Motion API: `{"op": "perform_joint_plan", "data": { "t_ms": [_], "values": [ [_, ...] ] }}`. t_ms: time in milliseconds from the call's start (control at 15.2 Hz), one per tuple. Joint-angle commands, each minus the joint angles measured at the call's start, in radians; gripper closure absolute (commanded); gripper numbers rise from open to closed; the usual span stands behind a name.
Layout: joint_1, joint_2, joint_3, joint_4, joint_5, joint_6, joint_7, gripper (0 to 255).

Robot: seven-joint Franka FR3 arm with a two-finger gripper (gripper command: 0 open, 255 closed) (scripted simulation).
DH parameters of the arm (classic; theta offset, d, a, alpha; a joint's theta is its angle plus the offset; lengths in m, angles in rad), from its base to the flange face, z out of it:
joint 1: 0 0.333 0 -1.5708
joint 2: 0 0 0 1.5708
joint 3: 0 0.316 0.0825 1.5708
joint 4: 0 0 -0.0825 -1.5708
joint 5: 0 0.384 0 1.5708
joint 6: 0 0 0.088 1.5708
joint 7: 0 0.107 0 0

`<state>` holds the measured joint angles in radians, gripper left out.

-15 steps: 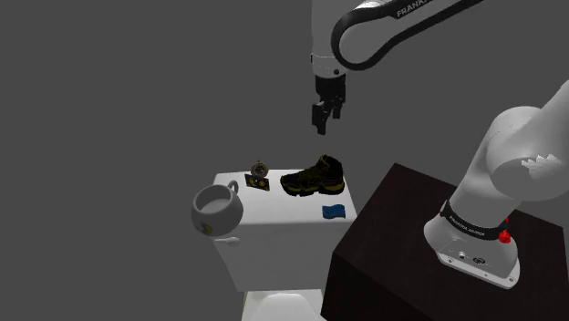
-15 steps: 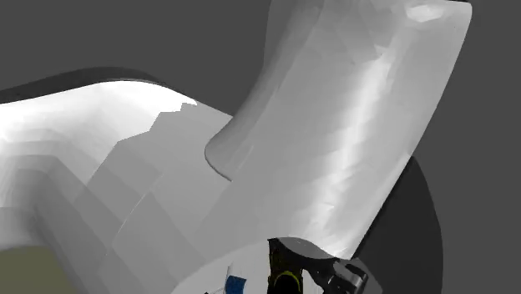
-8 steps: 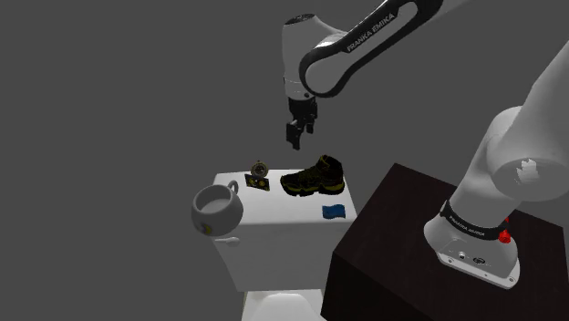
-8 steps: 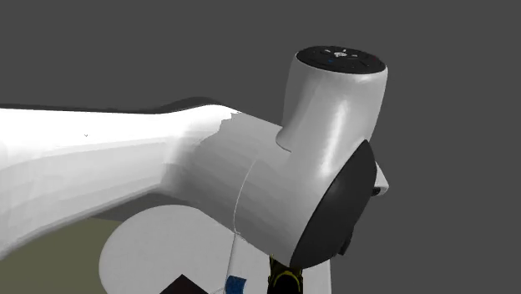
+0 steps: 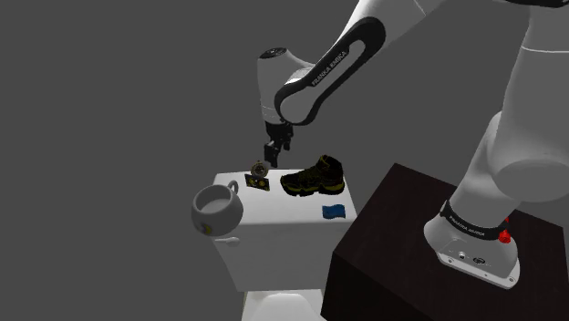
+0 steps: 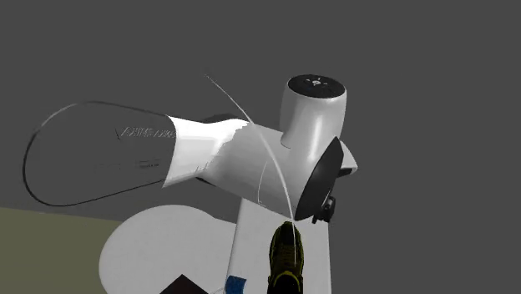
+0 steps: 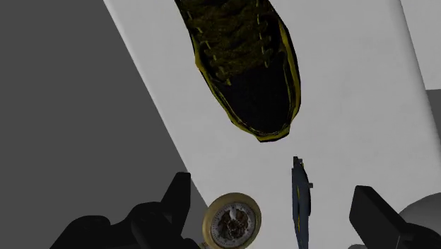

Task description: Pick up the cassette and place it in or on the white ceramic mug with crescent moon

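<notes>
Task barely begun: nothing is grasped. The cassette (image 5: 258, 183) stands on the white tank top (image 5: 284, 210), just beside a small round clock-like disc (image 5: 259, 169) and near the black-and-yellow shoe (image 5: 313, 176). The white mug (image 5: 216, 208) sits apart from it, at the edge toward the shoulder view's left, with nothing in it that I can see. The gripper (image 5: 274, 153) hangs above the disc and cassette, clear of both. In the wrist view the cassette (image 7: 302, 201) shows edge-on as a thin dark sliver with yellow marks, lying between the two fingers (image 7: 169, 216), which are spread wide and touch nothing; the disc (image 7: 232, 221) lies there too, closer to the other finger. A blue sponge-like block (image 5: 333, 212) lies near the dark stand (image 5: 401, 237). Still to do, as I judge it: descend, close on the cassette without catching the disc, lift, carry to the mug, release. Against the frame a second ago, the gripper has travelled from above the shoe toward the shoulder view's left and has dropped lower; the things on the tank have not shifted. In the second exterior view the arm has drawn back, uncovering more of the shoe (image 6: 285, 255).
</notes>
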<state>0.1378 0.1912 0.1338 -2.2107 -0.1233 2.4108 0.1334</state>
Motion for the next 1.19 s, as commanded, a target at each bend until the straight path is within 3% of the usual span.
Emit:
{"op": "perform_joint_plan", "data": {
  "t_ms": [0, 462, 1122],
  "values": [
    [0.010, 0.082, 0.004, 0.064, -0.014, 0.024, 0.000, 0],
    [0.056, 0.336, 0.011, 0.288, -0.056, 0.076, -0.004, 0],
    [0.066, 0.420, -0.005, 0.306, -0.074, 0.141, 0.008, 0]
  ]
}}
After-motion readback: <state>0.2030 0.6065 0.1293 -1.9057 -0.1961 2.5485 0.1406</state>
